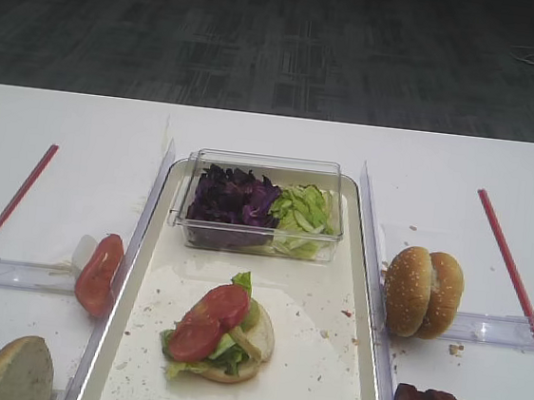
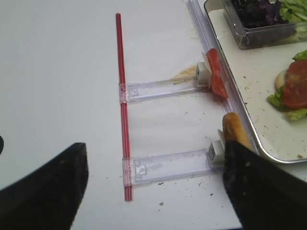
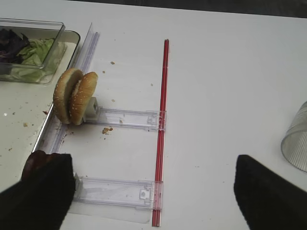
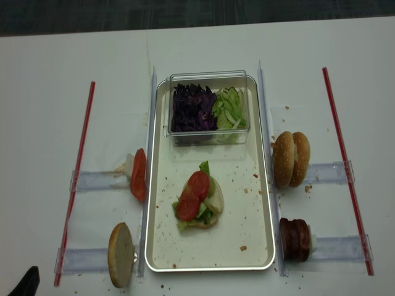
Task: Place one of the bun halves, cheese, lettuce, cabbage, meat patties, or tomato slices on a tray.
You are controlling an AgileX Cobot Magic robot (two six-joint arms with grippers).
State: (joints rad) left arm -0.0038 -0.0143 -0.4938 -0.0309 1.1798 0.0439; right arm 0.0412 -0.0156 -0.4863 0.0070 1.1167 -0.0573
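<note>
Nearest, at the bottom of each wrist view, the left gripper (image 2: 153,191) and the right gripper (image 3: 153,196) both show two dark fingers spread wide apart with nothing between them; both stand open above the white table (image 1: 64,131).

At the near left, a bun half (image 4: 121,254) stands on edge in a clear holder (image 2: 168,165), pale face showing. At the near right, dark meat patties (image 4: 296,238) stand on edge in their own holder.

Between them lies the long tray (image 4: 247,222), crumb-speckled. On its near-middle sits a bun base (image 1: 257,338) topped with green lettuce (image 1: 223,348) and two overlapping tomato slices (image 1: 209,321).

Further back on the left, another tomato slice (image 1: 99,273) leans against the tray's outer rim. On the right, two sesame bun halves (image 1: 423,292) stand together on edge just outside the tray.

At the tray's far end, a clear plastic tub (image 1: 266,165) holds purple cabbage (image 1: 234,197) on the left and shredded lettuce on the right. Red strips (image 4: 77,179) run along both outer sides of the table.
</note>
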